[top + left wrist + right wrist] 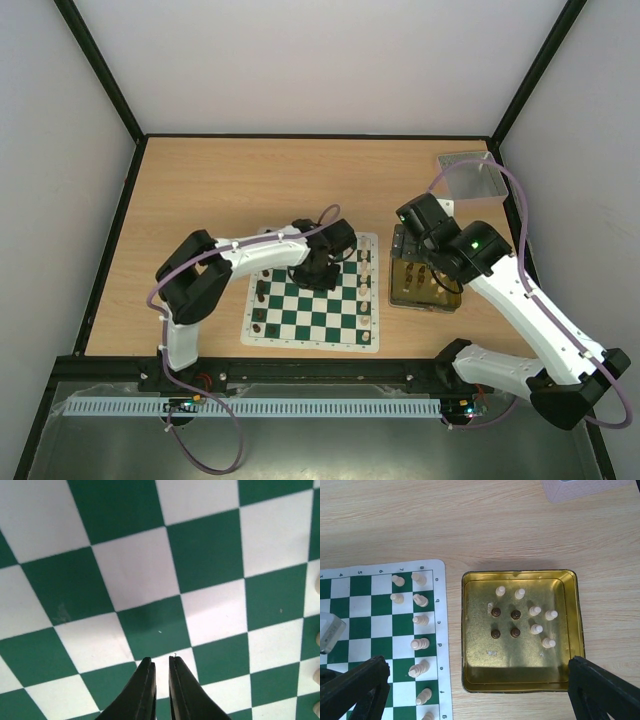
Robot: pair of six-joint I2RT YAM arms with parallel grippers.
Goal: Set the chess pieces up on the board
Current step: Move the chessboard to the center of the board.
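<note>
The board (300, 320) lies flat in front of the arms. Black chess pieces (260, 300) stand along its left side and cream ones (365, 290) fill its right columns (420, 621). My left gripper (318, 272) hovers low over the board's bare middle squares (210, 555). Its jaws (161, 662) are almost together, with a thin slit between them and nothing in it. My right gripper (477, 690) hangs open above the yellow tray (570, 630). In the tray stand several black pieces (505, 622) and several cream pawns (536, 612).
The yellow tray (425, 300) sits just right of the board's border. A small grey tray (472, 178) lies at the far right corner of the wooden table. Black frame rails and white walls enclose the table.
</note>
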